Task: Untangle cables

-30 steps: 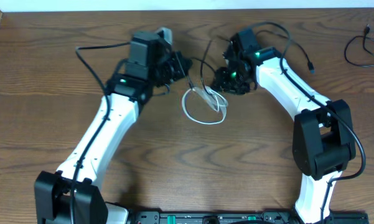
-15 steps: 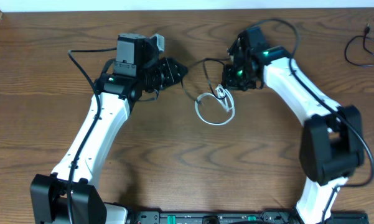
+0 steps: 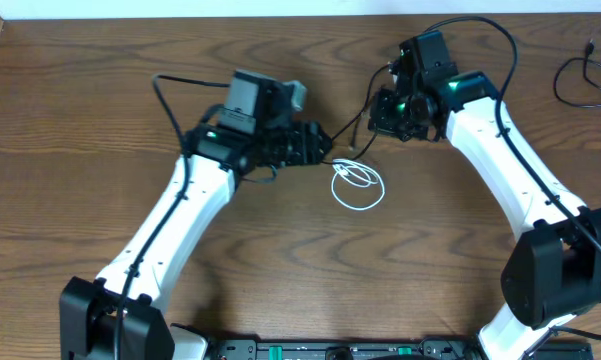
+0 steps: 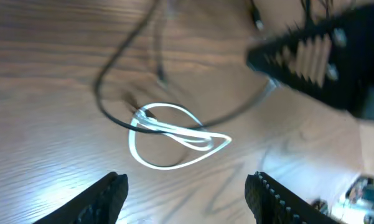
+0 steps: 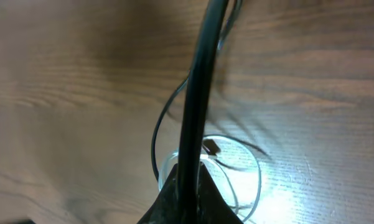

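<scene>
Two thin cables are in play: one white cable (image 3: pixel 359 186), one black cable (image 5: pixel 196 81). A separate dark cord (image 3: pixel 580 75) lies well apart from both sets of fingers. The white cable (image 4: pixel 168 129) is coiled in a flat loop on the wooden surface (image 3: pixel 100 120), just beyond the left fingers (image 4: pixel 109 196), which are spread apart and hold nothing. The black cable (image 4: pixel 236 115) crosses that loop and rises into the right fingers (image 5: pixel 180 199), pressed together on it. Both arms reach forward and bend inward, the left fingers (image 3: pixel 318 148) aimed at the loop and the right fingers (image 3: pixel 380 108) angled down beside it
</scene>
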Controlling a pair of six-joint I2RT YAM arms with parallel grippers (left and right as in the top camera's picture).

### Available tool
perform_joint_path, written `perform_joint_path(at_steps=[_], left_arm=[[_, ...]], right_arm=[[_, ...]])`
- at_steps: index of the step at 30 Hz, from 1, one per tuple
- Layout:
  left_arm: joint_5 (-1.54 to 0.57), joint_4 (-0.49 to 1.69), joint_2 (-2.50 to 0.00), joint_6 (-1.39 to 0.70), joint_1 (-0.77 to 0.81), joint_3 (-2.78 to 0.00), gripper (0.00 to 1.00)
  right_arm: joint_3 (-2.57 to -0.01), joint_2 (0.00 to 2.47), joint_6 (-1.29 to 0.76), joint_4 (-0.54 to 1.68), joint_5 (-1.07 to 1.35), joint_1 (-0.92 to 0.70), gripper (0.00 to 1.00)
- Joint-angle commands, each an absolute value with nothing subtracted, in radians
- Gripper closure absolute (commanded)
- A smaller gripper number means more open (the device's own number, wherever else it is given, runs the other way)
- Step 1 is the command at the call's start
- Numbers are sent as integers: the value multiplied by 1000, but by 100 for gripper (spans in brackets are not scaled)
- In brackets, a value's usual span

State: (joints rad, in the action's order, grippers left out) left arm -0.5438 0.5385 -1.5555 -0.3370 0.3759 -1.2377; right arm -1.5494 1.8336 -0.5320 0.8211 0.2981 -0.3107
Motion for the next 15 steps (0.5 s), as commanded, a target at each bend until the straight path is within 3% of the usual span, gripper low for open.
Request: perform_joint_path(at_steps=[1, 13, 15], left_arm=[[-496, 534, -1538, -296, 419, -1248, 35], [-485, 511, -1540, -232, 422, -1248, 34], [-485, 496, -1547, -232, 422, -1248, 29]], right_arm=[[-1556, 1816, -495, 774, 429, -263, 99], [-1634, 1496, -576, 683, 508, -82, 99], [-1634, 1437, -591, 675, 512, -86, 99]])
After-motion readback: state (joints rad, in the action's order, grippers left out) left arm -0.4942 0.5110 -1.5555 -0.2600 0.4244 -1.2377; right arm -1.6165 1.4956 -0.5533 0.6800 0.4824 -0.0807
